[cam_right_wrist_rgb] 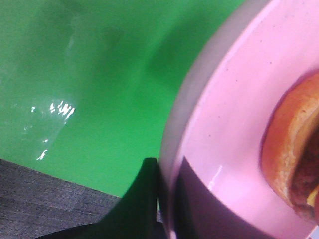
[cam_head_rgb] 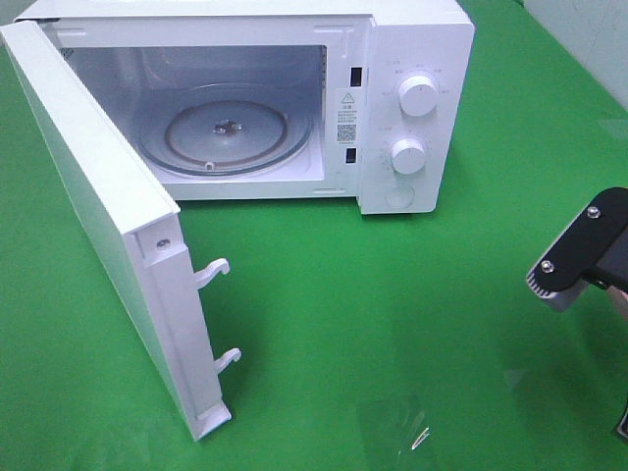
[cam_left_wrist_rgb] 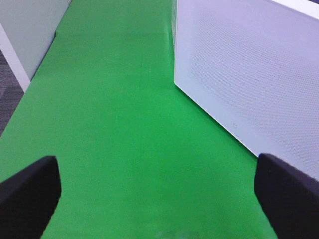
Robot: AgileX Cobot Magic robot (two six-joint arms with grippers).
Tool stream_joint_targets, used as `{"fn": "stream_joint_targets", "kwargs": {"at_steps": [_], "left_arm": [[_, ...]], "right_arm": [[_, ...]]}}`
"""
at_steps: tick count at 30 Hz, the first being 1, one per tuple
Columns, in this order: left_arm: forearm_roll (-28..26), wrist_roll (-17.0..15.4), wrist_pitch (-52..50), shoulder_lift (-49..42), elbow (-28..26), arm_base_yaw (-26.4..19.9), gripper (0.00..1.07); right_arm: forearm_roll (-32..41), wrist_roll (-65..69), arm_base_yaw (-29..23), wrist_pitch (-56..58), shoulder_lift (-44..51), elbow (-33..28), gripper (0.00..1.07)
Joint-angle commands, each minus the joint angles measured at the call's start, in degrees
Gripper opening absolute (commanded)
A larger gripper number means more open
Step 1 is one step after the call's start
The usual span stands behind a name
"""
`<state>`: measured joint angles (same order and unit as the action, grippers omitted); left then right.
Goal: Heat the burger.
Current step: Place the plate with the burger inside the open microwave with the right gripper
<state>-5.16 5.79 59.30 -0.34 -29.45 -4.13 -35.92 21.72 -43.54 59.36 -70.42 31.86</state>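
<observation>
Pink plate (cam_right_wrist_rgb: 234, 99) is pinched by its rim in the right tool (cam_right_wrist_rgb: 167, 191), near a tabletop (cam_right_wrist_rgb: 99, 99) edge. Burger (cam_right_wrist_rgb: 294, 149) is carried on the plate, just beside that tool. Left tool (cam_left_wrist_rgb: 159, 194) is spread wide, nothing held.

Matt green cloth (cam_head_rgb: 392, 324) is seen, a clear glass turntable (cam_head_rgb: 226, 132), smooth white microwave casing (cam_head_rgb: 422, 39), a glossy pink plate (cam_right_wrist_rgb: 234, 99), a smooth-bunned burger (cam_right_wrist_rgb: 289, 149).

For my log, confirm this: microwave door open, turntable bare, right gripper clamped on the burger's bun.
No: the right wrist view shows the right gripper clamped on the rim of the pink plate, not the bun; the burger lies on that plate. The rest stands.
</observation>
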Motion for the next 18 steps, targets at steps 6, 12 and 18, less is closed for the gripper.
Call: {"fn": "stream_joint_targets", "kwargs": {"at_steps": [6,12,18], "left_arm": [[-0.23,-0.17,-0.34,-1.03,0.00,0.11,1.00],[-0.23,-0.17,-0.34,-1.03,0.00,0.11,1.00],[-0.23,-0.17,-0.34,-1.03,0.00,0.11,1.00]], "right_arm": [[-3.04,-2.86,-2.52,2.35,0.34,-1.89,0.00],[-1.60,-2.92,-2.52,2.41,0.34,-1.89,0.00],[-1.43,-2.92,-2.52,2.12,0.34,-1.89,0.00]]}}
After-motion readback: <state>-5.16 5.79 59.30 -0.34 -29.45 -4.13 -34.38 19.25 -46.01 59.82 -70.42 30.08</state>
